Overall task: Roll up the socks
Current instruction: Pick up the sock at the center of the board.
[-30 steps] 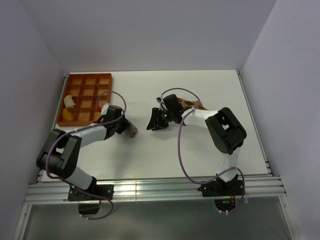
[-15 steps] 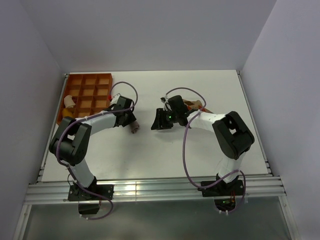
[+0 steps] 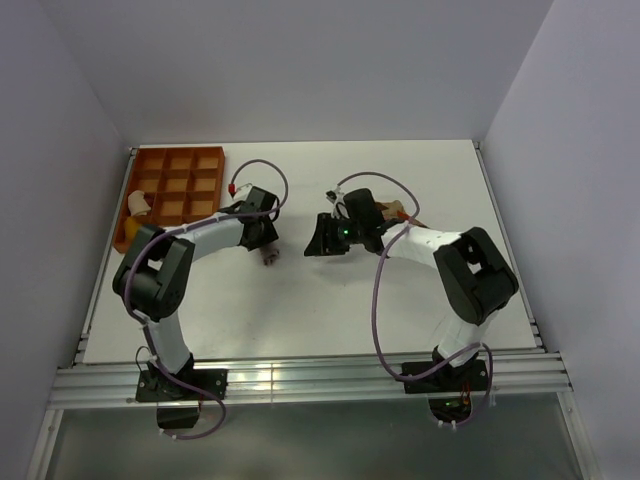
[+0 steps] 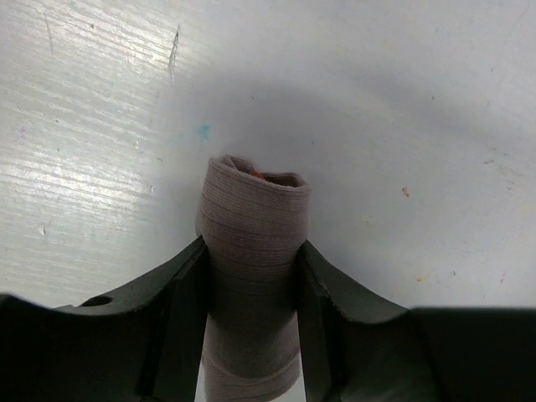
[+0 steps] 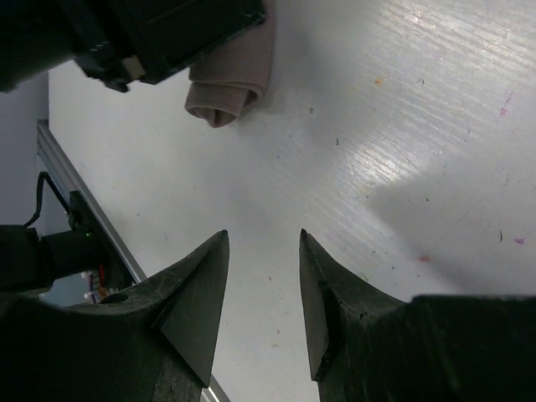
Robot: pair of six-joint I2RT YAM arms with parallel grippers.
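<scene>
A grey-brown sock (image 4: 255, 226), rolled into a tight tube with a trace of red at its open end, lies on the white table. My left gripper (image 4: 252, 244) is part open around it, a finger at each side. From above, the roll (image 3: 268, 256) pokes out below the left gripper (image 3: 264, 240), left of centre. My right gripper (image 3: 322, 240) hovers open a short way to its right with nothing between its fingers (image 5: 264, 234); its camera sees the roll (image 5: 230, 79) under the left gripper's body. The tan argyle sock (image 3: 393, 210) lies behind the right arm, mostly hidden.
An orange tray (image 3: 180, 151) divided into compartments sits at the back left, with a white item (image 3: 138, 205) and a yellow one (image 3: 135, 233) in its left cells. The metal rail (image 3: 300, 380) runs along the near edge by the arm bases.
My left arm has swung right and slightly away, with the rolled sock staying in much the same spot. The right gripper has drifted a little to the right and stayed open.
</scene>
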